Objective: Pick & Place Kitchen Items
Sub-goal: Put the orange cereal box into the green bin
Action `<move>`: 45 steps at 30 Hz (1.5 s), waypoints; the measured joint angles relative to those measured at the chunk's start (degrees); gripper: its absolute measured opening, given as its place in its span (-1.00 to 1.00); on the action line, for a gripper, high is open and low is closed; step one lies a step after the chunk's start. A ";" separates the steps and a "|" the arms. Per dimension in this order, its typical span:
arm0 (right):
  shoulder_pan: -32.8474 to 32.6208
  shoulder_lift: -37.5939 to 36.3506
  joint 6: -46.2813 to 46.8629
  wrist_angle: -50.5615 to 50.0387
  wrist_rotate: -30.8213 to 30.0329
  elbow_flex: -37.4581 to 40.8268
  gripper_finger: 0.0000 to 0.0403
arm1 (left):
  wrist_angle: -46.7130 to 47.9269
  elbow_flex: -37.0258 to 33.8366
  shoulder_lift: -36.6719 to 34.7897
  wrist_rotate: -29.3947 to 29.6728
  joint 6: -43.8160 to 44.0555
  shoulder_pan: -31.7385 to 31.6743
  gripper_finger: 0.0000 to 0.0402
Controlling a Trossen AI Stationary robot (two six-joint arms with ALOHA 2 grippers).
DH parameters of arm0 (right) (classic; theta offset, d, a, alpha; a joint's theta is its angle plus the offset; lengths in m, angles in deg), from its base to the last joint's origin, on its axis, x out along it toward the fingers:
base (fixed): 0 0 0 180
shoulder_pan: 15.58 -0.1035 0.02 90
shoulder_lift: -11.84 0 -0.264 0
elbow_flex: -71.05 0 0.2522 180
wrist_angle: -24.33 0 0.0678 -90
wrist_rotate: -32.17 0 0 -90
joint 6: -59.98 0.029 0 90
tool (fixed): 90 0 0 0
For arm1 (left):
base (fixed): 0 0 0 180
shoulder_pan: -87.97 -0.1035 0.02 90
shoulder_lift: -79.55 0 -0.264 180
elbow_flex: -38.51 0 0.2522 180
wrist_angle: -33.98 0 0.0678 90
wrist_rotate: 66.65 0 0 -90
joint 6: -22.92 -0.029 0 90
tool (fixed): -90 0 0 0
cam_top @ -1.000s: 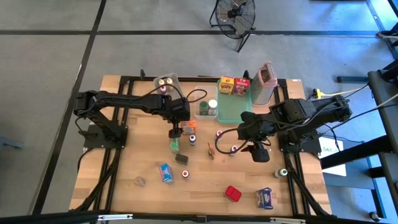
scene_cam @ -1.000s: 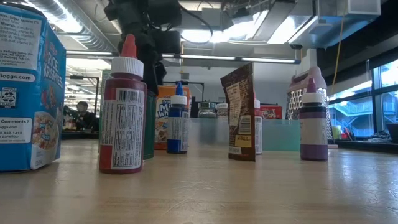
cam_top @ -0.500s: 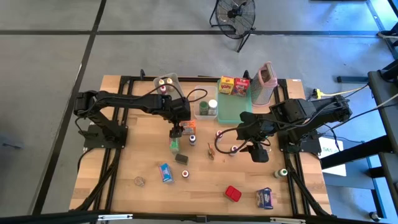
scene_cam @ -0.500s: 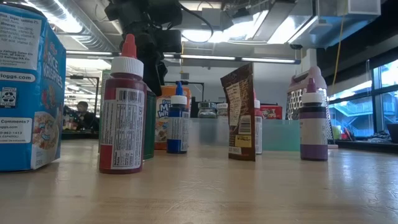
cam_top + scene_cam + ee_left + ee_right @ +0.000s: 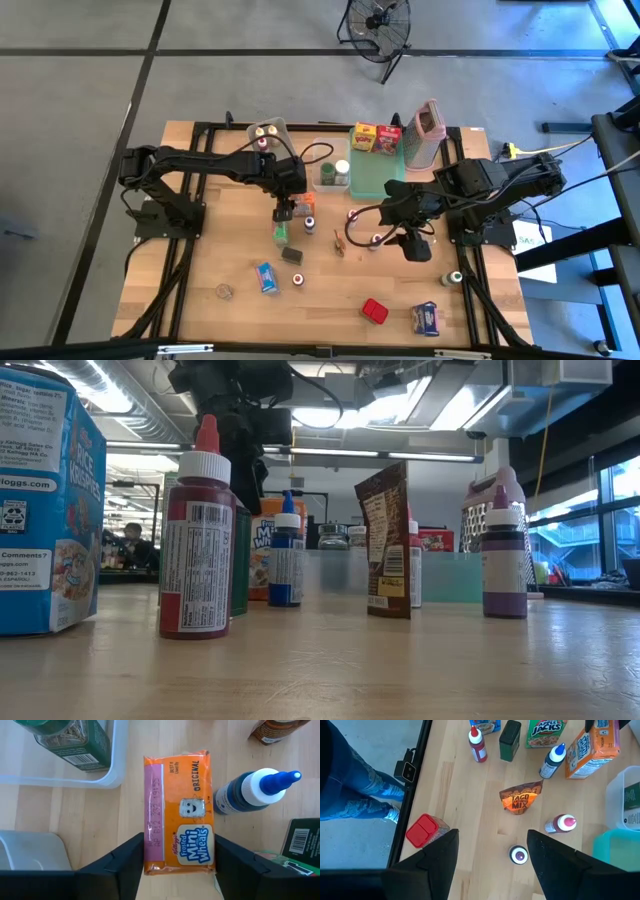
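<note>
While poised over the wooden table (image 5: 200, 270), left gripper (image 5: 175, 862) with fingers (image 5: 125, 862) on both sides of the orange Frosted Mini Wheats cereal box (image 5: 178, 812), close along its edges; firm clamping cannot be told. Just beside the box, a dark blue squeeze bottle with white cap and blue tip (image 5: 252, 792); near it, a clear plastic bin (image 5: 107, 772) holding a green jar (image 5: 75, 742). Further right, right gripper (image 5: 490, 857) raised above the table, fingers (image 5: 440, 855) wide apart and empty. Below it, an orange taco mix packet (image 5: 520, 797), a purple bottle with pink cap (image 5: 561, 824) and a red lidded container (image 5: 422, 831).
</note>
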 joint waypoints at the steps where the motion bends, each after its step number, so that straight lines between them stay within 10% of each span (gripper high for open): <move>1: 0.00 0.00 0.06 0.08 0.00 0.00 0.18 | 0.00 0.00 0.00 0.00 0.00 0.00 0.01; 22: -0.02 0.00 1.95 0.92 -0.38 0.00 0.49 | 2.13 0.52 -0.16 -0.17 2.14 0.00 -0.23; 38: 1.22 -0.14 -0.23 -0.17 -1.01 0.02 0.66 | 19.68 15.70 -0.17 6.56 -0.02 -0.02 -0.23; 45: 1.22 -2.76 0.20 1.88 -12.61 0.00 0.66 | 22.77 25.23 -0.24 7.37 -0.02 0.97 -0.24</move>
